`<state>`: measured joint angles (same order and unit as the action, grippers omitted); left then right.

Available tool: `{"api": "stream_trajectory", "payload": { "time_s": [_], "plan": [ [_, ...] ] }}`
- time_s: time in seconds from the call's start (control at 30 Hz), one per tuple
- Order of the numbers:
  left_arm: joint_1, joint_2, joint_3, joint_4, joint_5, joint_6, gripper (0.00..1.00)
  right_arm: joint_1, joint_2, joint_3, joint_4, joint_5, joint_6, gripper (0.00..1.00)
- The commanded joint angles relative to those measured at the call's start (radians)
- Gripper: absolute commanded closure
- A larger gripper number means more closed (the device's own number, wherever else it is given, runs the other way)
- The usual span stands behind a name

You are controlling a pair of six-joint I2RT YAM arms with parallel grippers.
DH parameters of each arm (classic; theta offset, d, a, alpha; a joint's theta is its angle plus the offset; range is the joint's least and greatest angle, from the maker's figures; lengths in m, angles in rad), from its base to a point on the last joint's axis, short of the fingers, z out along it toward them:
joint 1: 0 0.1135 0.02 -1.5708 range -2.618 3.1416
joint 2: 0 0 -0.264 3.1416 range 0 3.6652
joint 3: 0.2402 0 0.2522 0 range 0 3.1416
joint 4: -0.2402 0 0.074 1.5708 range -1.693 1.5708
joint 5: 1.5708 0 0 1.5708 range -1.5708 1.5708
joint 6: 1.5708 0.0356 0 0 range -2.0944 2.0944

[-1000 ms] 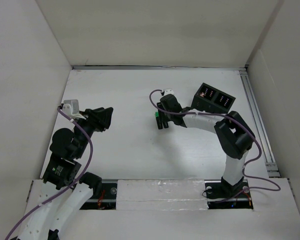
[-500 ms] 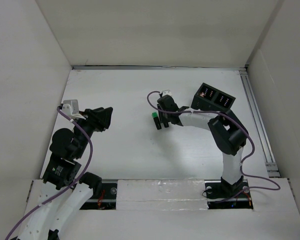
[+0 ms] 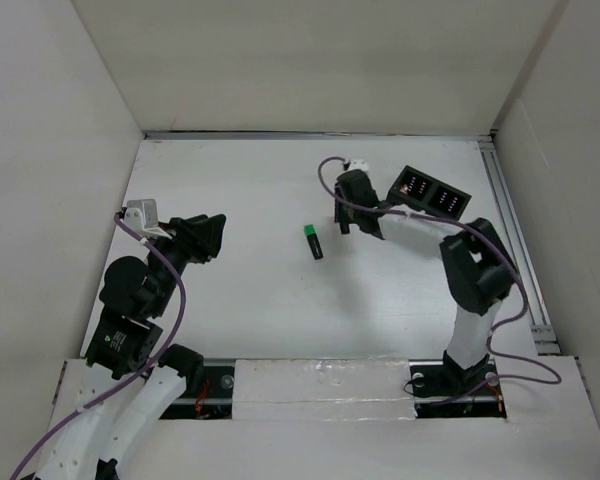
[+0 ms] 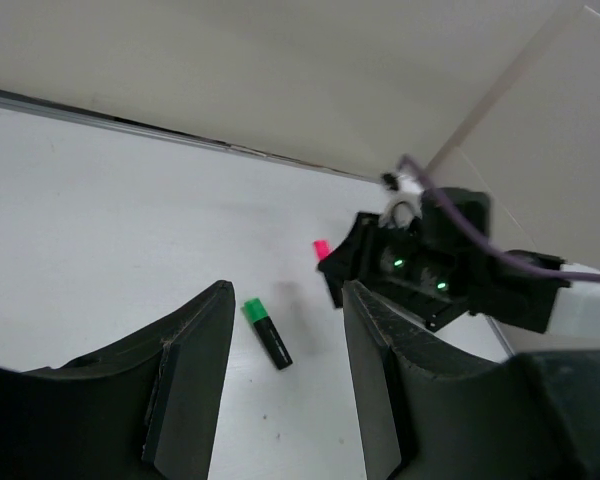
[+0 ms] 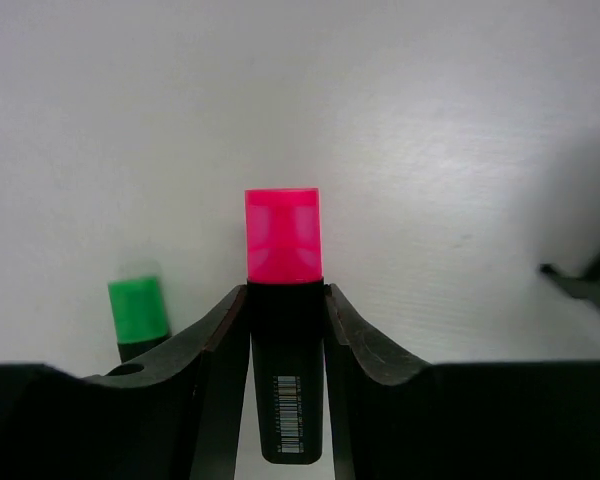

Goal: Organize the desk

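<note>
The green marker (image 3: pixel 313 242) is black with a green cap and lies flat by itself. The pink marker (image 5: pixel 283 290) is black with a pink cap and a little barcode on its side. A black box (image 3: pixel 429 196) with two holes sits to the right of both

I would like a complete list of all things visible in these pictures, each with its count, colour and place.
pink highlighter: one, black body with pink cap, held in the right gripper
green highlighter: one, black body with green cap, lying on the desk near its middle
box: one, black, two compartments, far right part of the desk
desk: one, white, under everything
wall panels: white, around the desk
left gripper: one, black, open and empty, left side
right gripper: one, black, shut on the pink highlighter, beside the box
</note>
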<state>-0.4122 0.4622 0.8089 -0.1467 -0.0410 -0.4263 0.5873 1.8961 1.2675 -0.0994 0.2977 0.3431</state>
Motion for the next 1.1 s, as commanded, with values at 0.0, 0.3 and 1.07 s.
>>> {"api": "stream_trajectory", "payload": {
  "time_s": [0.0, 0.3, 1.07],
  "plan": [
    [0.004, -0.008, -0.011, 0.038, 0.009, 0.009, 0.56, -0.116, -0.227, -0.08, 0.165, 0.057, 0.062, 0.84],
    [0.004, -0.013, -0.01, 0.041, 0.012, 0.011, 0.56, -0.428, -0.546, -0.329, 0.277, 0.191, 0.131, 0.84],
    [0.004, -0.013, -0.01, 0.039, -0.002, 0.015, 0.56, -0.445, -0.398, -0.3, 0.305, 0.449, 0.073, 0.8]
  ]
}}
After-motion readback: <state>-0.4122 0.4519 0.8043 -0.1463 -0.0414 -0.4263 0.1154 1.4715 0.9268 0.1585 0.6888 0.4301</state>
